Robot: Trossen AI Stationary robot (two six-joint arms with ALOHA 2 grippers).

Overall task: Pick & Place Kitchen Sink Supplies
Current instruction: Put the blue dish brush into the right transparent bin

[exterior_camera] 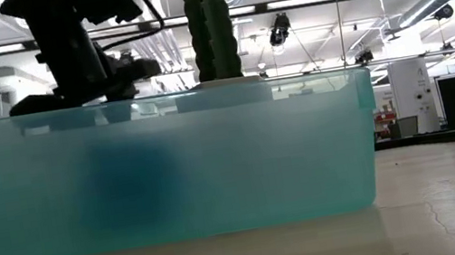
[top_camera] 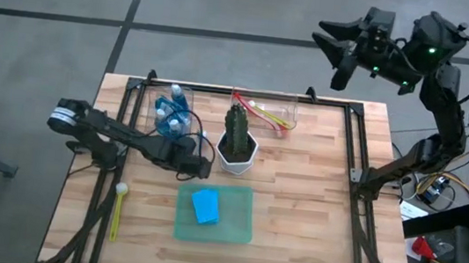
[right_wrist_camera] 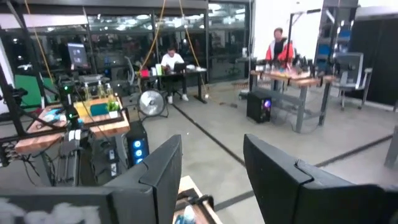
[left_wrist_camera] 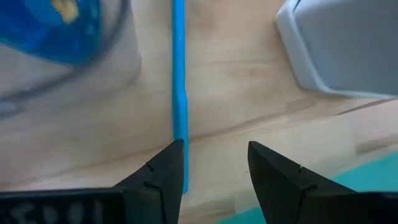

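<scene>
1. Low view: the green bin point(exterior_camera: 157, 171) fills the foreground, the cactus point(exterior_camera: 209, 25) behind it.
2. High view: the left gripper point(top_camera: 199, 167) is low beside the soap bottles point(top_camera: 172, 114); the sponge point(top_camera: 205, 206) lies in the bin; the right gripper point(top_camera: 334, 38) is raised beyond the table.
3. Left wrist view: the fingers point(left_wrist_camera: 163, 180) stand apart, empty, one over the blue brush point(left_wrist_camera: 179, 93).
4. Right wrist view: the right gripper's fingers point(right_wrist_camera: 163, 168) stand apart, holding nothing.

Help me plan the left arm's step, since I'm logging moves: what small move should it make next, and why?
Probably shift the left gripper sideways toward the blue brush, then close. Its fingers are open over the table, and the brush lies along one finger rather than between the two. The right gripper waits raised beyond the table.
</scene>
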